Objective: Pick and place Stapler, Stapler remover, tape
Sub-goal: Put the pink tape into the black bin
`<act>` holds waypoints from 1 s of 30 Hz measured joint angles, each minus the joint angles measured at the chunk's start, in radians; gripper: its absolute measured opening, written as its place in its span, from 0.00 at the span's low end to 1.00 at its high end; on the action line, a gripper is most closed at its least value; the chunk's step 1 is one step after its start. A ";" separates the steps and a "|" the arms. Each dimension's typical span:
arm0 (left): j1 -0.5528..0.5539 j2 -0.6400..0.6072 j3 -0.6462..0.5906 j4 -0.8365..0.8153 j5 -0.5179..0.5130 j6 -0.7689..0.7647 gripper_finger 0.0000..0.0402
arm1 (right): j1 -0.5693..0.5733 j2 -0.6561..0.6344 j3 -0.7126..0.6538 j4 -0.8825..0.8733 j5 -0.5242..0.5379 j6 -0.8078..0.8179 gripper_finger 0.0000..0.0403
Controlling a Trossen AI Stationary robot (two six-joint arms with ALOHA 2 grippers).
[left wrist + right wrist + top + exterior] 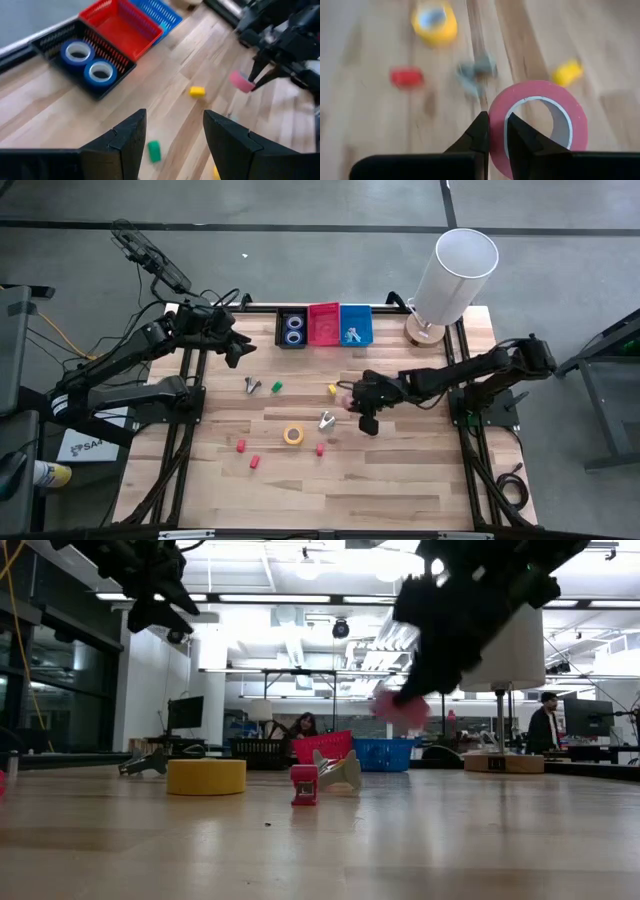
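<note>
The right gripper (495, 137) has the pink tape (538, 125) pinched by its wall, one finger inside the ring and one outside, and it's up off the surface (400, 480), hanging in the air toward the right side of the middle. From table level the pink roll (400, 708) clearly floats above the wood.

Over at the far left edge, the left gripper (172, 137) hovers high with its fingers partly open and nothing between them.

Two blue tape rolls (294, 329) sit side by side in the black bin (280, 320) at the far edge. Next to it is the red bin (323, 323), then the blue bin (356, 323); there's something pale lying in the blue one, too small to make out.

The yellow tape (293, 434) lies flat near the middle of the surface. Just beside it, toward the right, rests a metal staple remover (326, 420), and a second one (252, 385) sits nearer the left arm. Small red, green and yellow blocks are scattered around.

A white cylinder on a round base (450, 275) stands at the far right corner.
</note>
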 joint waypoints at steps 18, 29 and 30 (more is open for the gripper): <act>-0.001 0.161 0.001 0.426 0.145 -0.009 0.48 | -0.170 -0.188 0.001 0.535 -0.270 0.041 0.08; -0.001 0.321 0.001 0.807 0.296 -0.003 0.48 | -0.326 -0.188 0.002 0.761 -0.467 0.148 0.08; -0.001 0.332 0.001 0.844 0.312 -0.002 0.48 | -0.341 -0.188 0.002 0.781 -0.489 0.159 0.08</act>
